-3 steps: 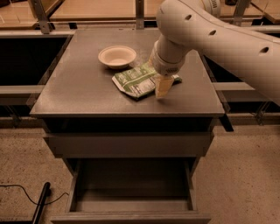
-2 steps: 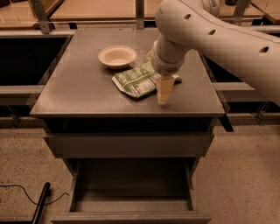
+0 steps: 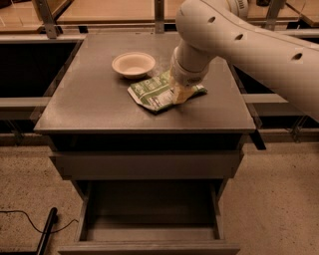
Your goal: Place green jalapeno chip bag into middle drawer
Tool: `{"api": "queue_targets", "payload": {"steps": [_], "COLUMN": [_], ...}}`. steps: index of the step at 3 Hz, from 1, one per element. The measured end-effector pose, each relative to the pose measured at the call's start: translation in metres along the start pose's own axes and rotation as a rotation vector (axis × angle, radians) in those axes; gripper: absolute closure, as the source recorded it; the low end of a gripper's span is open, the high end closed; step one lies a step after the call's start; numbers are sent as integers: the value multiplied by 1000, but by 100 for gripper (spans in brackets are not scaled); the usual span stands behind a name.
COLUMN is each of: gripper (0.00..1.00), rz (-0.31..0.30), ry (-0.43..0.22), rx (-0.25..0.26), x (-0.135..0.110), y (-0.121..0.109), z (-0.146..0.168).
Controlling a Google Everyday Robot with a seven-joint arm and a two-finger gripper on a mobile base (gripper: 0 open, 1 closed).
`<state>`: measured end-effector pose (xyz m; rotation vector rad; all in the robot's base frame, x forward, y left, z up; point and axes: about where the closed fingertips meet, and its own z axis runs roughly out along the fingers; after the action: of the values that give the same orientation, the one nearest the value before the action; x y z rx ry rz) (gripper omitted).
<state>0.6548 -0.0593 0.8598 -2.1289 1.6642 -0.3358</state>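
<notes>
— Since the frame a second back, the gripper (image 3: 180,93) has come down slightly over the bag's right half. It now sits on the green jalapeno chip bag (image 3: 152,92) itself, and the bag has not stirred.

— Has it got hold?

— I cannot tell. It presses down on the bag's right half under the thick cream arm (image 3: 239,45). How far it is open, or whether it grips anything, is hidden (the wrist covers that spot).

— Why come down there?

— My guess is that a flat, crinkly bag offers little to pinch from the side. Coming straight down onto it looks like the start of a grasp.

— And where does the bag lie?

— It lies flat on the cabinet top (image 3: 94,107) with its white label panel up. It is near the cream bowl (image 3: 133,63), on the bowl's front-right; I cannot say whether they touch.

— The target?

— The middle drawer (image 3: 149,233) stands pulled out at the bottom, directly below, with nothing showing inside. That seems left open for the drop. The upper drawer front (image 3: 149,165) is closed.

— The surroundings?

— The top is matte grey and the floor (image 3: 279,199) is speckled beige. A black cable (image 3: 22,220) trails at the left, and wood-topped benches (image 3: 109,12) stand behind.
</notes>
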Motion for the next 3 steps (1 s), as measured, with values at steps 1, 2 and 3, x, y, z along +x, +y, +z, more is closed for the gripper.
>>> {"api": "queue_targets", "payload": {"steps": [1,2,3], "gripper": [65,77,100], "rz": [5,18,40], "ry": [1,-8,-47], "rx": [-5,-18,-20], "x": [2,2,-12], "y": [1,7,18], "z": [4,10,3]}}
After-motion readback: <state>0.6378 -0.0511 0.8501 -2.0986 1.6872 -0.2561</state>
